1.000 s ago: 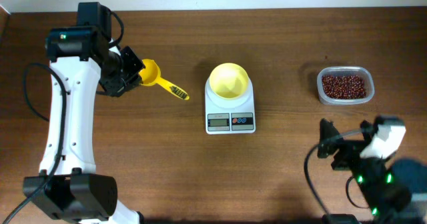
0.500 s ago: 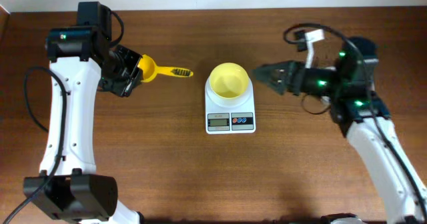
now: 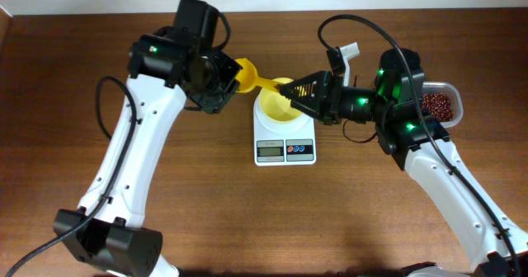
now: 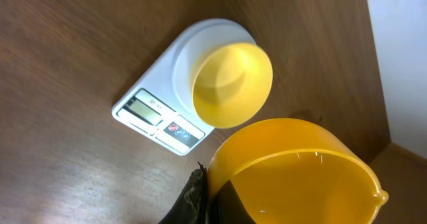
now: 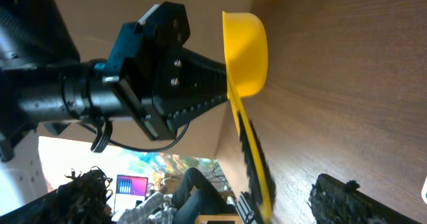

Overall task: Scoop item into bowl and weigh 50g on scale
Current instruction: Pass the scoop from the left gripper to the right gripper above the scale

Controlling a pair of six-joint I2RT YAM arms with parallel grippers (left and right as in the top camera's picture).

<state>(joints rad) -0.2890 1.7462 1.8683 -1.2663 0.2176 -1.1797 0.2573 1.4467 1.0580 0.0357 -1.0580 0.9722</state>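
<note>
Yellow scoop (image 3: 247, 72) carried across to meet the right arm above the bowl (image 3: 279, 105).
The left gripper (image 3: 229, 75), clenched on the scoop, has swung in from the upper left, so the handle (image 3: 271, 84) now reaches the right gripper (image 3: 295, 93), whose jaws stand spread and released beside it. This looks like a handover: the beans (image 3: 440, 104) lie in their tub (image 3: 452, 86) at the upper right. The bowl on the scale (image 3: 285, 141) at centre is empty.
</note>
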